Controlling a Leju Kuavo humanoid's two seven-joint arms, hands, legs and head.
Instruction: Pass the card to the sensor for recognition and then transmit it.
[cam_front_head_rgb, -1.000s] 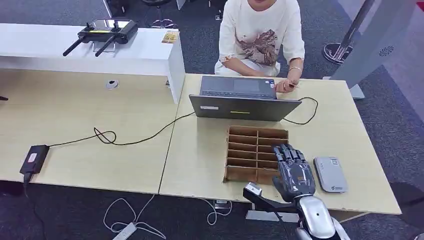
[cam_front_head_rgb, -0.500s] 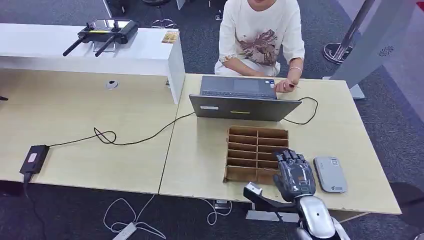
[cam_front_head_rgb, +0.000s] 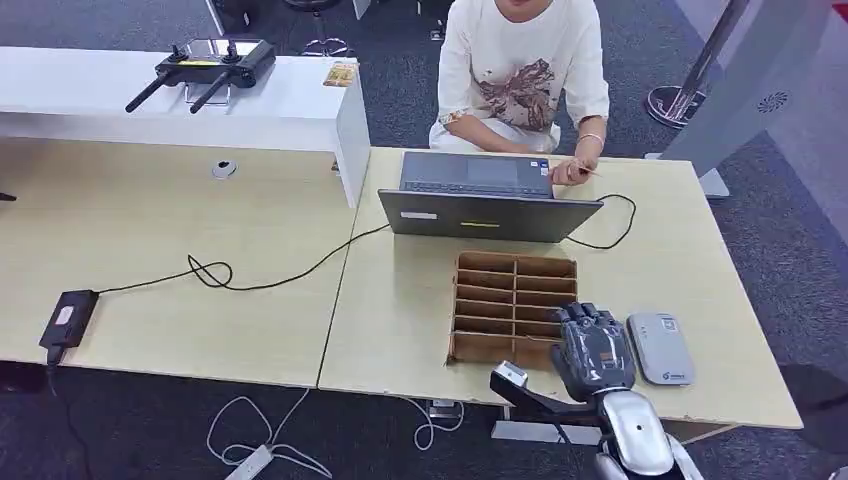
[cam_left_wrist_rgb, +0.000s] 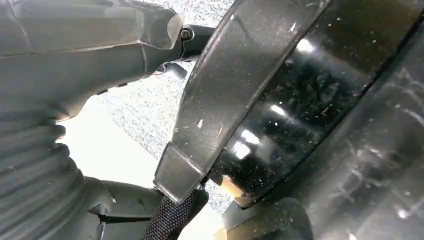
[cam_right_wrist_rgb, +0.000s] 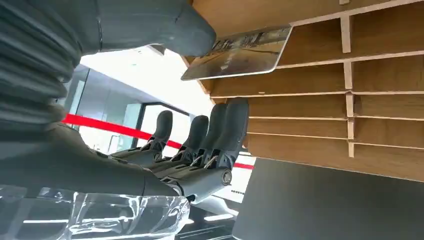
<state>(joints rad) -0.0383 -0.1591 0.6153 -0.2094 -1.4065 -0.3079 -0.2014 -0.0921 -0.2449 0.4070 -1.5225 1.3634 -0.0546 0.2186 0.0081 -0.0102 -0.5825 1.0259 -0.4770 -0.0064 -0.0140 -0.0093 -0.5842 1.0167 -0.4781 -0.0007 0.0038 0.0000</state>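
Note:
A cardboard slot organizer (cam_front_head_rgb: 500, 300) lies in the middle of the table, and a flat grey card sensor (cam_front_head_rgb: 661, 348) sits to its right. My right hand (cam_front_head_rgb: 592, 350) hovers over the organizer's front right corner with its fingers bent. In the right wrist view a glossy card (cam_right_wrist_rgb: 240, 52) sticks out of the wooden organizer (cam_right_wrist_rgb: 325, 100). The thumb (cam_right_wrist_rgb: 150, 25) touches the card's near end, while the dark fingers (cam_right_wrist_rgb: 210, 135) stay bent and apart from it. My left hand (cam_left_wrist_rgb: 75, 60) hangs by my body; its fingers are hidden.
An open laptop (cam_front_head_rgb: 480, 200) stands behind the organizer, its cable running left across the table. A person (cam_front_head_rgb: 525, 70) sits behind it with a hand beside the laptop. A power brick (cam_front_head_rgb: 66, 318) lies at the far left edge.
My right hand has barely moved over the organizer's front right corner. Everything else has stayed put.

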